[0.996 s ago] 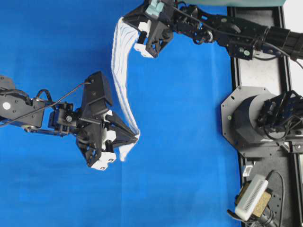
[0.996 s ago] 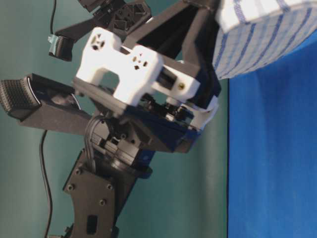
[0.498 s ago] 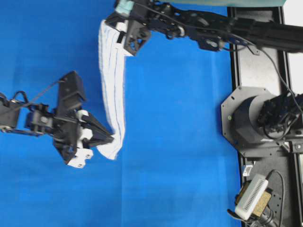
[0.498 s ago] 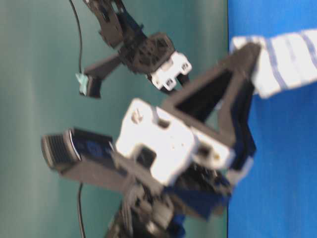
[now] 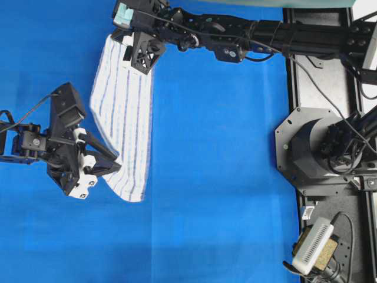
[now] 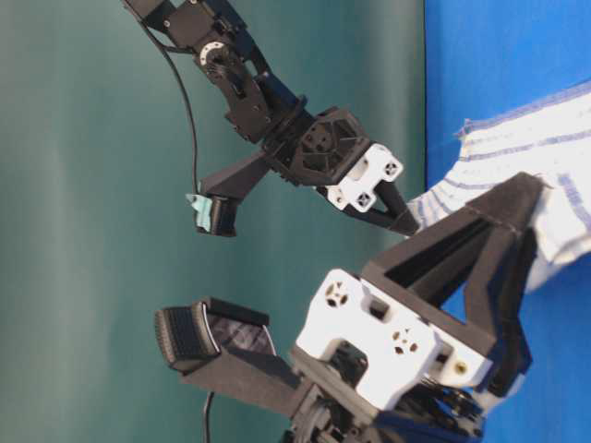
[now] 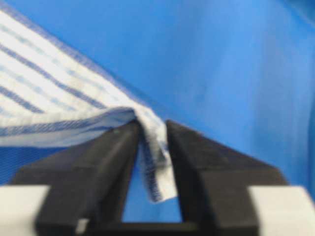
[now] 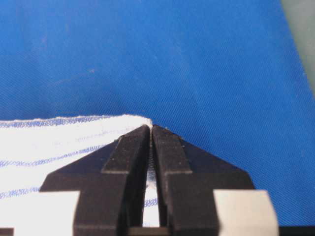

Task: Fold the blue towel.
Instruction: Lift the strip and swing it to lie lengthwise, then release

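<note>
The blue towel (image 5: 123, 118), white with thin blue stripes, is stretched lengthwise over the blue table covering (image 5: 224, 177). My left gripper (image 5: 116, 169) is shut on its near end. In the left wrist view the hemmed corner (image 7: 155, 167) hangs between the black fingers of the left gripper (image 7: 151, 129). My right gripper (image 5: 136, 59) is shut on the far end; the right wrist view shows its jaws closed on the towel's corner (image 8: 150, 127), with the cloth (image 8: 49, 142) spreading left. In the table-level view the towel (image 6: 545, 157) hangs between both grippers.
A black mounting plate with the right arm's base (image 5: 321, 147) runs along the right edge. A small white and tan device (image 5: 312, 247) lies at its bottom right. A teal wall (image 6: 92, 231) backs the table.
Both grippers have carried the towel leftward in the overhead view. The towel, a narrow hanging strip before, now shows as a wider band low over the covering.
</note>
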Available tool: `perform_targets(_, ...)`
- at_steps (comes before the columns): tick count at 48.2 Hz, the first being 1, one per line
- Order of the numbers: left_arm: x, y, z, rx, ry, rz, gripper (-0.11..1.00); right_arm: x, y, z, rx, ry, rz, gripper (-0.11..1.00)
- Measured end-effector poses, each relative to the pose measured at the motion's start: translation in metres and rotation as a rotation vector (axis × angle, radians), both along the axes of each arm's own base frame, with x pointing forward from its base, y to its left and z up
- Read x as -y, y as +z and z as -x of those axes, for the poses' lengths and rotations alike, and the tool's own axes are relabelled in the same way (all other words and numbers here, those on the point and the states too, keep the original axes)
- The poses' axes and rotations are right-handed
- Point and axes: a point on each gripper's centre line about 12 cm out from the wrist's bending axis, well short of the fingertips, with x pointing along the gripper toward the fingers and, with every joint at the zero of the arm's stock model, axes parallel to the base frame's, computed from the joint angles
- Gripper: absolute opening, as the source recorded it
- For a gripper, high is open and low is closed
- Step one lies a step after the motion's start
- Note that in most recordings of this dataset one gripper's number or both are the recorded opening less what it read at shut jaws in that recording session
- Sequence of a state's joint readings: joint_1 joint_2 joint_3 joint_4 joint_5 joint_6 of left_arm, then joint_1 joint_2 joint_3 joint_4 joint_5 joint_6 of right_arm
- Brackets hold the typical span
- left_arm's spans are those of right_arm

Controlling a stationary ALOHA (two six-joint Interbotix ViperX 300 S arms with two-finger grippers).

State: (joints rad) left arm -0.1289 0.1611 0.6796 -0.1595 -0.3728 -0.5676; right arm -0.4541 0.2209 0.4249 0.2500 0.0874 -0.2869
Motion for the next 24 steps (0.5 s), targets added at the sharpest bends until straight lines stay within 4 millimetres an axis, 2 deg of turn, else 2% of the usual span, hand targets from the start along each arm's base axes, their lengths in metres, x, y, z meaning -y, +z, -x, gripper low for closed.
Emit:
perform_targets(12, 0.0, -0.005, 0.002, -0.012, 0.002, 0.001, 0.56, -0.001, -0.004, -0.003, -0.006, 0.006, -0.002, 0.18)
perform_targets(14, 0.0, -0.005, 0.002, -0.014, 0.0, -0.002, 0.59, -0.002, -0.004, -0.003, -0.007, 0.009, -0.002, 0.26)
perform_targets(18, 0.0, -0.006, 0.003, -0.034, -0.001, -0.001, 0.63, -0.006, -0.004, -0.005, -0.008, 0.02, 0.0, 0.52)
perform_targets(24, 0.0, -0.003, 0.008, -0.072, -0.008, -0.001, 0.63, -0.011, -0.004, -0.007, -0.017, 0.043, 0.011, 0.88)
